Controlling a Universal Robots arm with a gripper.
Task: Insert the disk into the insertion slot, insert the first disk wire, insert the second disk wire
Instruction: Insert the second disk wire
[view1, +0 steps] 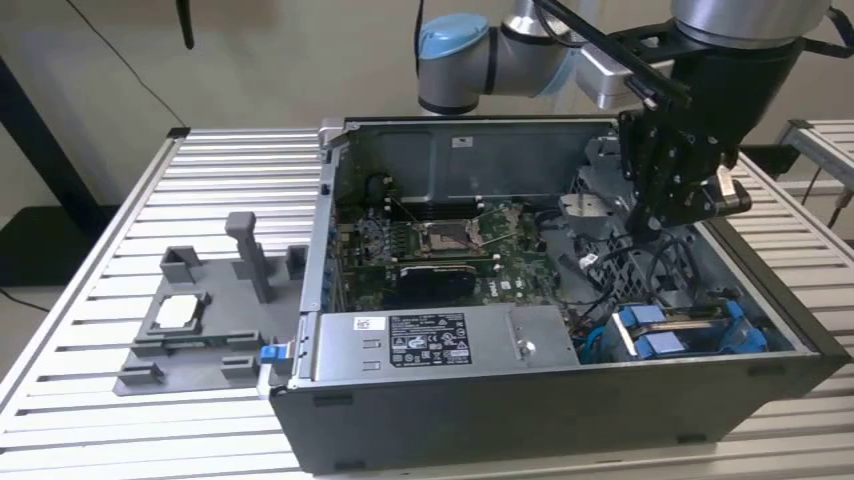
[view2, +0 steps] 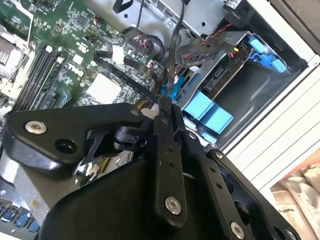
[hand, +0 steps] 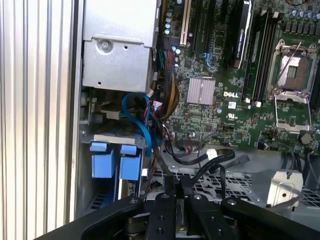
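Scene: an open computer case (view1: 561, 400) is laid on its side on a slatted metal table (view1: 120, 210), its green motherboard (view1: 441, 245) exposed.
Gripper: the black gripper (view1: 650, 225) is held inside the case, above the cables near the case's far corner at the exterior view's right; in both wrist views its fingers (view2: 164, 107) are seen drawn together, apparently pinched on a thin dark cable (view2: 173, 60).
Disk: the disk (view1: 687, 328) is seated in the insertion slot (view2: 227, 97) at the case's near corner, at the exterior view's right; little of its silver-grey body is shown, while the bright blue frame tabs (hand: 114, 160) are seen projecting from the grey sheet-metal cage.
Wiring: a blue cable (hand: 137, 117) and a bundle of coloured wires (hand: 167, 97) are looped between the cage and the motherboard.
Power supply: a silver labelled box (view1: 427, 335) is set along the case's near edge.
Fixture: a grey holder (view1: 200, 320) is placed on the table beside the case.
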